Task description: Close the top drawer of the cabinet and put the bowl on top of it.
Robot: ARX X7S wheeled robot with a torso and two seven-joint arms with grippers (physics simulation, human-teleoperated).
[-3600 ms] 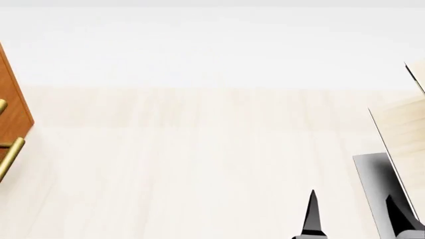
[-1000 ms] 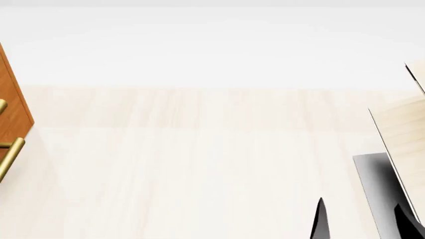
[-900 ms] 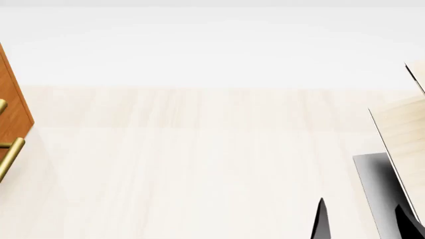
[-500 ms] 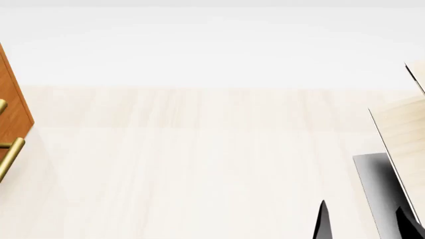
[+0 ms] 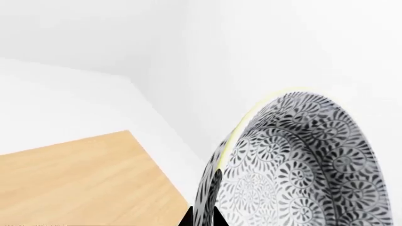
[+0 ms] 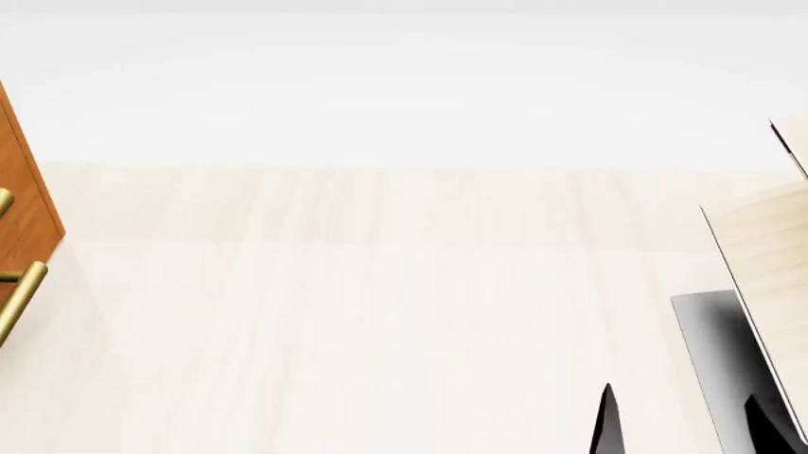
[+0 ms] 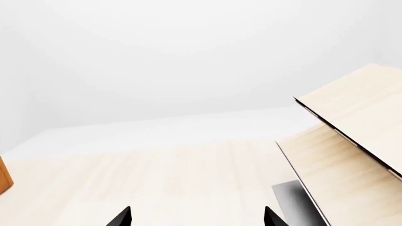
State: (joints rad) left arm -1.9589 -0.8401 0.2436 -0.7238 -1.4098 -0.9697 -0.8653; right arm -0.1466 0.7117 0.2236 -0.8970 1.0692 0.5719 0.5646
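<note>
The bowl (image 5: 295, 160), white with a dense grey floral pattern, stands on edge in the left wrist view. My left gripper (image 5: 202, 216) is shut on its rim, one black finger on each side of the wall. Beneath it lies a tan wood surface (image 5: 82, 179). In the head view the reddish-brown cabinet (image 6: 28, 194) shows only as a sliver at the left edge, with brass bar handles (image 6: 19, 298). The top drawer cannot be told apart there. My right gripper (image 7: 197, 219) is open over the pale table, with nothing between its fingertips (image 6: 606, 421).
A pale light-wood rack (image 6: 770, 255) with a dark grey base (image 6: 707, 345) stands at the right, close beside my right gripper, and shows in the right wrist view too as the rack (image 7: 351, 141). The light table (image 6: 378, 312) runs to a white wall behind.
In the head view my right gripper's fingertips have sunk lower toward the bottom edge and shifted slightly. The cabinet and rack have not moved.
</note>
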